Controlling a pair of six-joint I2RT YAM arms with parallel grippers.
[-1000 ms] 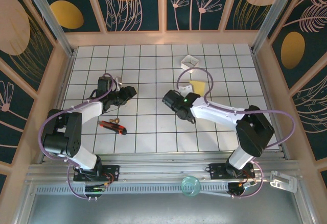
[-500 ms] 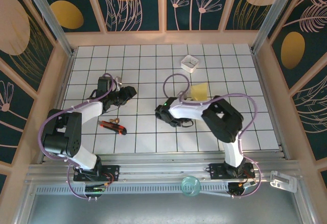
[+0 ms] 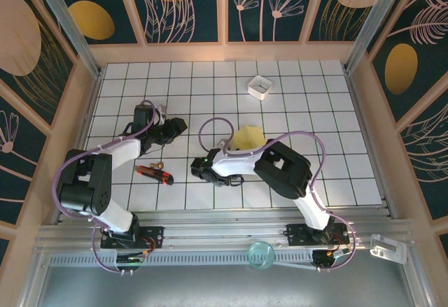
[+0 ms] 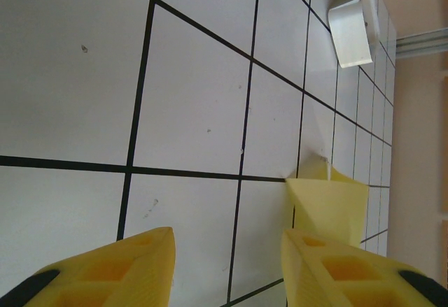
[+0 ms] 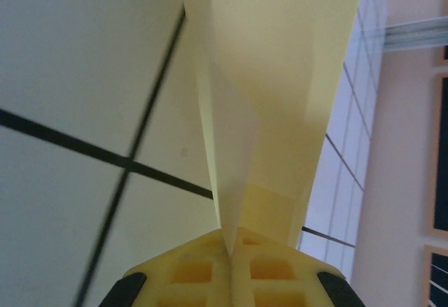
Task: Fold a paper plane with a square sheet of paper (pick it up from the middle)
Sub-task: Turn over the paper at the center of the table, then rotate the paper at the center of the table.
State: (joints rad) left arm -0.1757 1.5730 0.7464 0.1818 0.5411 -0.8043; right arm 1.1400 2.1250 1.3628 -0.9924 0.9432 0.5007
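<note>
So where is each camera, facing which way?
Top external: high behind left arm and right arm, both shown, looking down at the table.
Left wrist: low over the table, facing the white box; open left claw below.
Right wrist: looks along the folded yellow paper; right claw shut on it.
All share that paper.

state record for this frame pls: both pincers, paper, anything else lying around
left pincer: open, holding nothing
right pincer: shut on the folded yellow paper
paper state: creased lengthwise, one end pinched between the fingers
white box: far side, apart from the paper
red-black tool: lying near the left arm, untouched
</note>
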